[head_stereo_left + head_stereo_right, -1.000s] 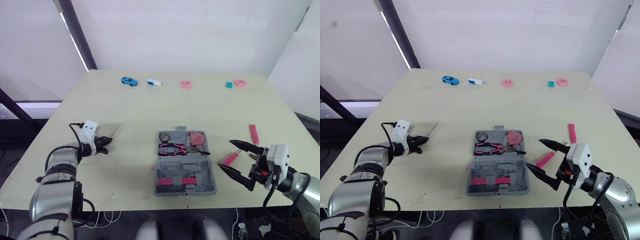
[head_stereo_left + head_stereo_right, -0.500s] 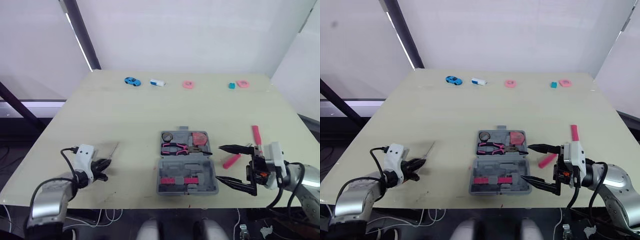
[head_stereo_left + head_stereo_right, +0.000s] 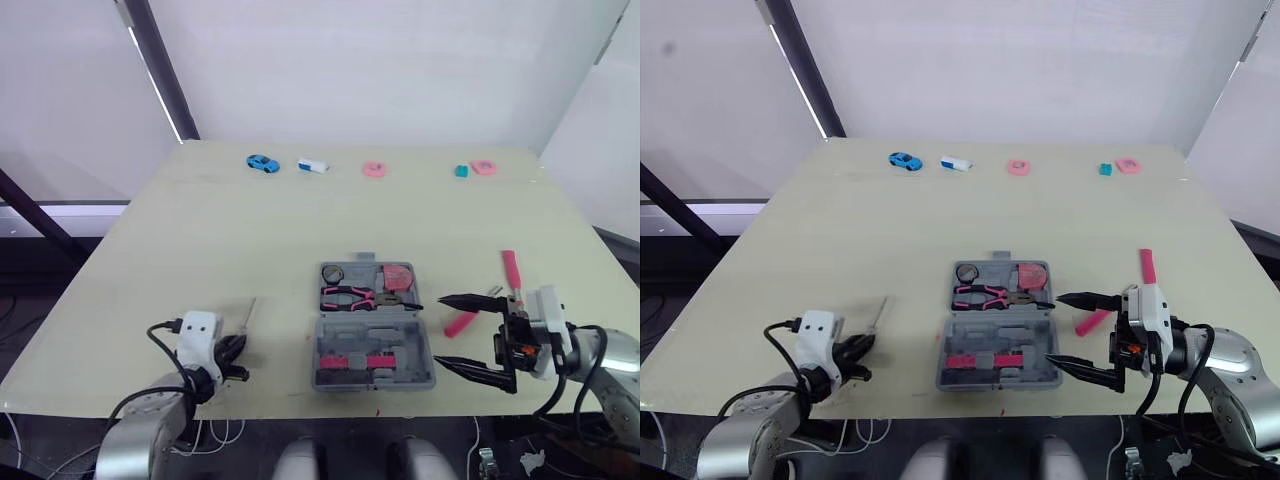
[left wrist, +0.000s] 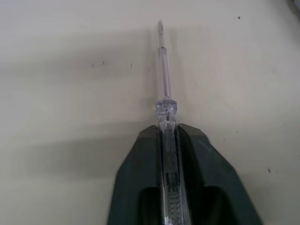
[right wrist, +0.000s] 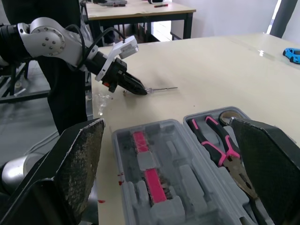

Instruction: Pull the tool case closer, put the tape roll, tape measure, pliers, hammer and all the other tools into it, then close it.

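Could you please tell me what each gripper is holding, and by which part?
The left gripper grips a clear screwdriver by its handle; the right gripper is open and empty.

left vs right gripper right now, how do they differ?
The left gripper is shut on a clear screwdriver; the right gripper is open wide and holds nothing. The left gripper sits well to the left of the tool case; the right gripper is close beside its right side, fingers pointing toward it. Both are near the front edge of the table.
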